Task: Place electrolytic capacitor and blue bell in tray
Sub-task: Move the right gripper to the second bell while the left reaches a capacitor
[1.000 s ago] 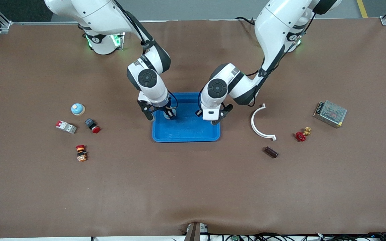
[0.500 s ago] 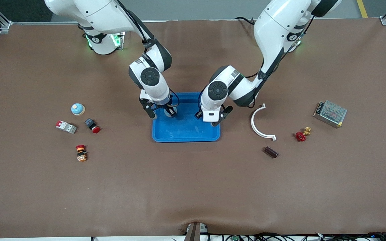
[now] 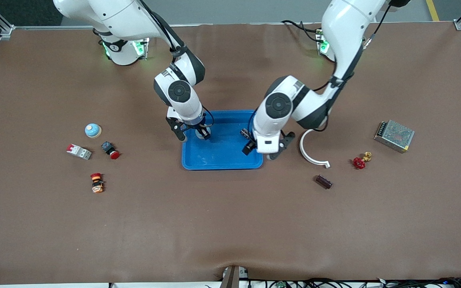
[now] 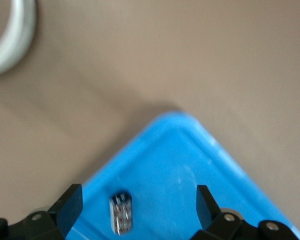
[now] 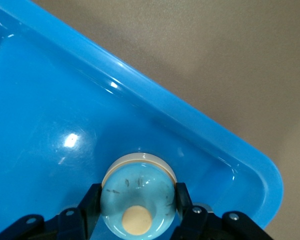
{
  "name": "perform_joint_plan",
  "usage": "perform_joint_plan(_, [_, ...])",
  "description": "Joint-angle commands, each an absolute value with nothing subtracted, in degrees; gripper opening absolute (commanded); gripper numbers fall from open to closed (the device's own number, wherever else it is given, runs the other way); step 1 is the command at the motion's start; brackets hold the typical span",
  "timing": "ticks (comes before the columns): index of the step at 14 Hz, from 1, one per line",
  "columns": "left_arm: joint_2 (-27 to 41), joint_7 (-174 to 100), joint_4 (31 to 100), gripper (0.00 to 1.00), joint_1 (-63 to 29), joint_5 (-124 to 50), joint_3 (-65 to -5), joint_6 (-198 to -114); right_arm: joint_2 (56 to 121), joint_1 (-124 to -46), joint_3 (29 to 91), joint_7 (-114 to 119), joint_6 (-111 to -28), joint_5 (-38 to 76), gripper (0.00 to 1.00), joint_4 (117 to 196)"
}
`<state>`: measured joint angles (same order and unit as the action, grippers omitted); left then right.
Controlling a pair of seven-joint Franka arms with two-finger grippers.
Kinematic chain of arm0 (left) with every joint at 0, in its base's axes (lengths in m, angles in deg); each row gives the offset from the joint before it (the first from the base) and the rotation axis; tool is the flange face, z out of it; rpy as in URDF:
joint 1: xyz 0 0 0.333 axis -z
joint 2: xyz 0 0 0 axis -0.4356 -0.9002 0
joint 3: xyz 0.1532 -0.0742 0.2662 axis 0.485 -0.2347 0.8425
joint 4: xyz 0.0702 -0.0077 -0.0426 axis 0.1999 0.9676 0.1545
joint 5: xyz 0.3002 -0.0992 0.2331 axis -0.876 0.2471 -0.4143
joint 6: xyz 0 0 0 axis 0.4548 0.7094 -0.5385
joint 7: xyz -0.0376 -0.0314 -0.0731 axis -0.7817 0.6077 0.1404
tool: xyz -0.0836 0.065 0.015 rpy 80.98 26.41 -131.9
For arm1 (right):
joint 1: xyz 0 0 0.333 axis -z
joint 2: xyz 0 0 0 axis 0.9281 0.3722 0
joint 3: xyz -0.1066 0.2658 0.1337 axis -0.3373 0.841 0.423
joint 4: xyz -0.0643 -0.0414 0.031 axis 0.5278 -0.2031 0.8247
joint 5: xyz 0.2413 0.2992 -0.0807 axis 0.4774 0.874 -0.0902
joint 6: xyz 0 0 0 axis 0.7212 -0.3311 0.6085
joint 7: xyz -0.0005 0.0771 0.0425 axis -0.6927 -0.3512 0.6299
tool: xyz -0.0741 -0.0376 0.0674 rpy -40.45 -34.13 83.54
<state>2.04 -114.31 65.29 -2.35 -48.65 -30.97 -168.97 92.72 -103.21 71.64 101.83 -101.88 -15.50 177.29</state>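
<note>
Shifted toward the tray's (image 3: 222, 163) edge, left gripper (image 3: 263, 151) stands wide above the released capacitor (image 4: 121, 214); right gripper (image 3: 192, 135) clamps blue bell (image 5: 138, 195) over the tray.

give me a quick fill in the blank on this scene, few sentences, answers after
1. The right gripper is shut on the ____, low in the tray.
2. The left gripper's jaws are ____ over the tray.
3. The small dark capacitor under the left gripper lies in the ____.
4. The curved white bracket lies on the table beside the tray, toward the ____ arm's end.

Missing words: blue bell; open; tray; left
</note>
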Motion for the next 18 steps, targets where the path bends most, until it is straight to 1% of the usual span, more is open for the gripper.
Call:
perform_joint_plan(1, [3.9,-108.5,66.1,1.00,-6.7,-50.4,-31.0,-167.0,92.0,-104.1,70.9,104.2,-101.8,-16.2,0.53,178.4])
perform_joint_plan(2, [4.0,-106.1,66.1,1.00,-8.9,-50.4,-31.0,-166.8,92.0,-104.2,70.9,104.5,-101.8,-16.2,0.81,178.4])
perform_joint_plan(3, [4.0,-103.3,66.1,1.00,-11.1,-50.4,-31.0,-166.7,92.0,-104.2,70.9,104.6,-101.8,-16.2,1.00,178.4])
perform_joint_plan(6, [2.3,-97.0,64.1,1.00,-17.5,-51.3,-31.1,-167.4,91.8,-104.7,70.9,104.4,-101.8,-16.3,1.00,178.3])
perform_joint_plan(8, [-0.7,-96.2,61.7,1.00,-17.9,-51.2,-30.5,-167.5,91.1,-104.4,70.9,103.8,-100.0,-17.1,1.00,177.6])
perform_joint_plan(9, [-2.4,-96.2,60.2,0.99,-18.3,-51.2,-29.6,-167.5,90.6,-104.0,71.0,103.0,-96.8,-18.8,1.00,176.2])
perform_joint_plan(10, [-3.8,-96.2,58.5,0.98,-19.0,-51.2,-29.5,-167.5,90.2,-103.5,70.9,101.3,-91.5,-20.1,1.00,174.2])
perform_joint_plan(11, [-4.7,-96.2,58.0,0.94,-19.4,-51.3,-29.5,-167.5,89.8,-102.6,71.0,98.5,-86.3,-20.2,1.00,171.8])
perform_joint_plan(13, [-6.2,-96.2,58.0,0.91,-19.8,-52.6,-29.1,-168.1,88.4,-99.7,71.0,91.3,-76.9,-20.1,1.00,167.2])
perform_joint_plan(14, [-6.5,-96.2,58.0,0.90,-19.7,-53.7,-28.0,-168.8,87.6,-97.9,71.0,88.0,-73.2,-20.1,1.00,165.3])
perform_joint_plan(16, [-7.7,-96.2,58.0,0.86,-19.6,-54.0,-26.9,-169.7,86.2,-93.5,71.1,79.3,-65.9,-20.1,1.00,161.8])
perform_joint_plan(18, [-8.7,-96.2,58.0,0.85,-19.8,-54.3,-26.9,-170.6,84.2,-89.1,71.1,70.6,-61.7,-20.1,1.00,160.5])
